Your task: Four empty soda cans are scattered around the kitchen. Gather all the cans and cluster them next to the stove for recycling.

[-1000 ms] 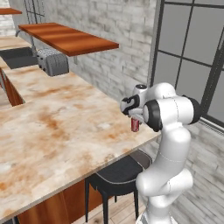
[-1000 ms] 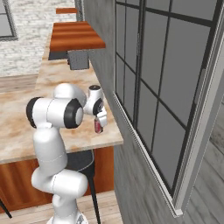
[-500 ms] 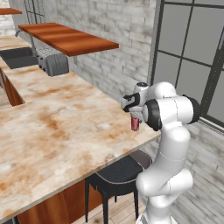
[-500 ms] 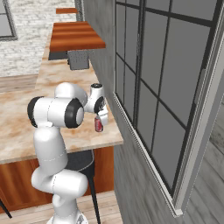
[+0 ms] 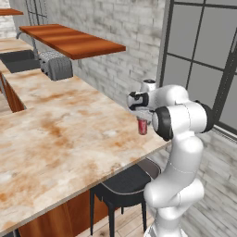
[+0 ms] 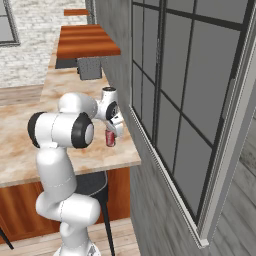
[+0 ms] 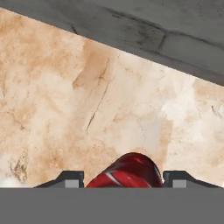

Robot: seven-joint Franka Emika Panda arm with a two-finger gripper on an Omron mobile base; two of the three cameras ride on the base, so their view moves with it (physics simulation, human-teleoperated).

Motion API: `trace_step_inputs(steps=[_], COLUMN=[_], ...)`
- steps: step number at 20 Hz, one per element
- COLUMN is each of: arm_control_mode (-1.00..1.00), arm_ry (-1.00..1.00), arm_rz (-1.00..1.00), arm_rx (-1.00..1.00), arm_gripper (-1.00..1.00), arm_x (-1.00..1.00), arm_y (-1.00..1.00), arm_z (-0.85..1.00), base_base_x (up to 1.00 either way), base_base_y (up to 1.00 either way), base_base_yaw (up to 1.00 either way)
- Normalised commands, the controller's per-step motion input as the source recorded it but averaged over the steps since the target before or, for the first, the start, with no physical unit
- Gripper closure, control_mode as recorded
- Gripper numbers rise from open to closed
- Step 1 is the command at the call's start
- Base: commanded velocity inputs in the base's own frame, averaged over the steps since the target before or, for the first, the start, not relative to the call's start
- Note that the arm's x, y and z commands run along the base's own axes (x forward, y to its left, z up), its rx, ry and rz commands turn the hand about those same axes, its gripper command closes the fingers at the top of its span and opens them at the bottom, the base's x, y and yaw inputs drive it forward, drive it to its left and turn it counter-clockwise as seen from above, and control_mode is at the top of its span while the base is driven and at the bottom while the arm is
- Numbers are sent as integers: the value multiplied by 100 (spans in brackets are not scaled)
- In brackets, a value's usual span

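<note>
Standing near the tabletop's (image 5: 69, 139) corner by the window wall, a red soda can (image 5: 142, 126) sat between the claw's (image 7: 122, 178) fingers, which had narrowed from wide a second earlier and now pressed its sides. A black stool (image 5: 122, 181) sat below. Farther back, the toaster (image 5: 56, 67) and wooden shelf (image 5: 74, 41) were unchanged.

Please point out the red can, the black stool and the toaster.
red can (image 5: 142, 126), left base view, on its side wall.
black stool (image 5: 124, 183), left base view, on its seat.
toaster (image 5: 57, 67), left base view, on its grey side.
</note>
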Motion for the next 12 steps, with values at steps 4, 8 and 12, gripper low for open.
trace_step_inputs(steps=[4,8,12], arm_control_mode=[-100,-100,-100], arm_ry=[15,11,13], arm_rz=[34,38,32], arm_rx=[15,18,3], arm_gripper=[100,100,100], arm_x=[-14,-13,-36], arm_y=[10,8,21], arm_z=[23,12,23], base_base_x=[0,0,0], base_base_y=[0,0,0], base_base_yaw=[0,0,0])
